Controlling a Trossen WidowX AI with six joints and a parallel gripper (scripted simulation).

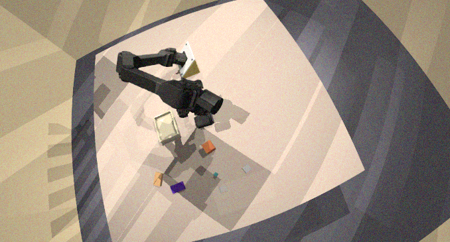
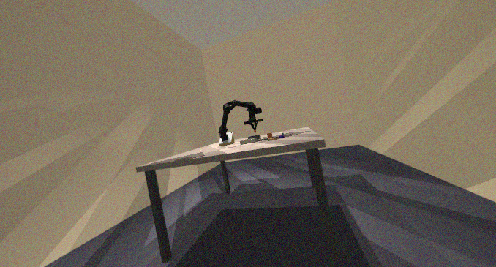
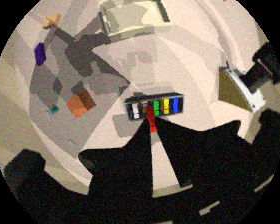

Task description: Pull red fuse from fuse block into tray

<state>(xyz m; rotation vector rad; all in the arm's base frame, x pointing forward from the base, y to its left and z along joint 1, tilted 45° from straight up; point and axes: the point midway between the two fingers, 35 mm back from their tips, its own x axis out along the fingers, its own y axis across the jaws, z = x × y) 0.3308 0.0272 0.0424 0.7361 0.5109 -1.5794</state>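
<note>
Around the fuse block (image 3: 155, 106) the table (image 1: 272, 88) carried loose clutter, all on the side away from the arm's base: an orange cube (image 1: 208, 146) nearest, then a tan block (image 1: 158, 179), a purple block (image 1: 178, 187), a small teal piece (image 1: 216, 174) and two pale grey tiles (image 1: 246, 168), well apart from the block. The cream tray (image 1: 166, 126) lay beside the block, with nothing standing between the two in the wrist view. The gripper (image 3: 152, 137) was pinched on the red fuse (image 3: 152, 121), which hung above the block, its lower tip over the slot row. In the block at least four other fuses could be counted: one white, one green (image 3: 145, 106), one yellow (image 3: 165, 106) and one blue (image 3: 173, 106). There was one tray, one block and one arm (image 1: 146, 83). Only the wrist view showed the block and its fuses; from the top the wrist and gripper body covered them, though that view laid out the tray and clutter plainly. The exterior view showed the gripper clear above the table surface, with the block there too small to make out.
</note>
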